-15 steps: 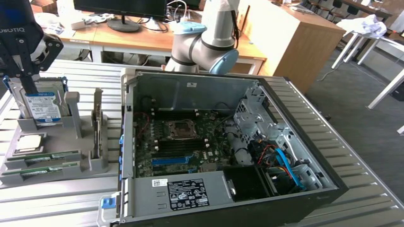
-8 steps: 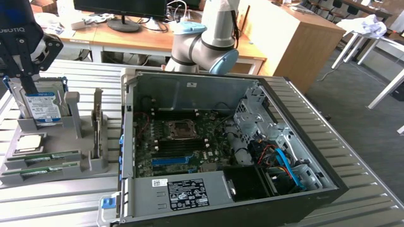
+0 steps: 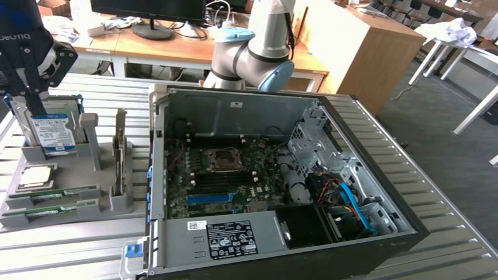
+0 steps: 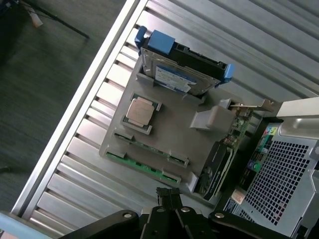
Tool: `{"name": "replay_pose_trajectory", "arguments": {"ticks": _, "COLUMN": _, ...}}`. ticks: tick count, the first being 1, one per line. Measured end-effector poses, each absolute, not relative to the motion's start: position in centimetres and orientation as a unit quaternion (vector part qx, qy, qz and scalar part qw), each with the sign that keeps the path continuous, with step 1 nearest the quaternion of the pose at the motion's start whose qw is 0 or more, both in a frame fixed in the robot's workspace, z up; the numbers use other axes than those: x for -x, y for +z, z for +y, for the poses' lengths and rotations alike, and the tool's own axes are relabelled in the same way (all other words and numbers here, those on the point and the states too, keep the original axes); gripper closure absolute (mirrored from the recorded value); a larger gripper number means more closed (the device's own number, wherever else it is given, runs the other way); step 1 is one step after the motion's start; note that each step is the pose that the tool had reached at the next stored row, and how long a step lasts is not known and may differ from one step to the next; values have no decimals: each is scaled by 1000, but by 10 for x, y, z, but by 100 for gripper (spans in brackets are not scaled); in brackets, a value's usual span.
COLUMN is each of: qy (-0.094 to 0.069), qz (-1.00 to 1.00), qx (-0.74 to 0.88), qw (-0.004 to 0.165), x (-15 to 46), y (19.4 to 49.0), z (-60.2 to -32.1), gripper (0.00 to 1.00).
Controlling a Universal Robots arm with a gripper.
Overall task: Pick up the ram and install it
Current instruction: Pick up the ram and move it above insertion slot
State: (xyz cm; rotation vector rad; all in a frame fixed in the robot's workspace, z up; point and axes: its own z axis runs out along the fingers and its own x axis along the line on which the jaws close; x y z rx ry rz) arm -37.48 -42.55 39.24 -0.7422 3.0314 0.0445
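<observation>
Jaws closed; housing [image 3: 18,36] reads "OBOTIQ"; ram [image 4: 142,167] racked.

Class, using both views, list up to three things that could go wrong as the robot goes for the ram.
1. The tool sits close by the hard drive, apart from the ram; it could knock the drive.
2. The tool is shut; lowered like this it would probably press on the ram, not grip it.
3. A second stick lies alongside; both might get caught.
</observation>
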Motion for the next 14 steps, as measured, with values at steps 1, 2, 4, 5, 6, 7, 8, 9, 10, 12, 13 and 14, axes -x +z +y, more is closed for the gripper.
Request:
{"name": "replay_pose_trajectory", "arguments": {"ticks": 1, "qy": 14, "qz": 971, "qx": 239, "qw": 10, "x": 375, "y": 392, "z": -425, "gripper": 90}}
{"name": "replay_pose_trajectory", "arguments": {"ticks": 2, "qy": 14, "qz": 970, "qx": 241, "qw": 10, "x": 375, "y": 392, "z": -425, "gripper": 90}}
{"name": "replay_pose_trajectory", "arguments": {"ticks": 4, "qy": 14, "qz": 970, "qx": 244, "qw": 10, "x": 375, "y": 392, "z": -425, "gripper": 90}}
{"name": "replay_pose_trajectory", "arguments": {"ticks": 5, "qy": 14, "qz": 969, "qx": 246, "qw": 10, "x": 375, "y": 392, "z": -425, "gripper": 90}}
{"name": "replay_pose_trajectory", "arguments": {"ticks": 6, "qy": 14, "qz": 969, "qx": 248, "qw": 10, "x": 375, "y": 392, "z": -425, "gripper": 90}}
{"name": "replay_pose_trajectory", "arguments": {"ticks": 7, "qy": 14, "qz": 968, "qx": 249, "qw": 10, "x": 375, "y": 392, "z": -425, "gripper": 90}}
{"name": "replay_pose_trajectory", "arguments": {"ticks": 8, "qy": 14, "qz": 968, "qx": 251, "qw": 10, "x": 375, "y": 392, "z": -425, "gripper": 90}}
{"name": "replay_pose_trajectory", "arguments": {"ticks": 9, "qy": 13, "qz": 967, "qx": 253, "qw": 10, "x": 375, "y": 392, "z": -425, "gripper": 90}}
{"name": "replay_pose_trajectory", "arguments": {"ticks": 10, "qy": 13, "qz": 967, "qx": 254, "qw": 10, "x": 375, "y": 392, "z": -425, "gripper": 90}}
{"name": "replay_pose_trajectory", "arguments": {"ticks": 12, "qy": 13, "qz": 966, "qx": 257, "qw": 9, "x": 375, "y": 392, "z": -425, "gripper": 90}}
{"name": "replay_pose_trajectory", "arguments": {"ticks": 13, "qy": 13, "qz": 966, "qx": 259, "qw": 9, "x": 375, "y": 392, "z": -425, "gripper": 90}}
{"name": "replay_pose_trajectory", "arguments": {"ticks": 14, "qy": 13, "qz": 965, "qx": 261, "qw": 9, "x": 375, "y": 392, "z": -425, "gripper": 90}}
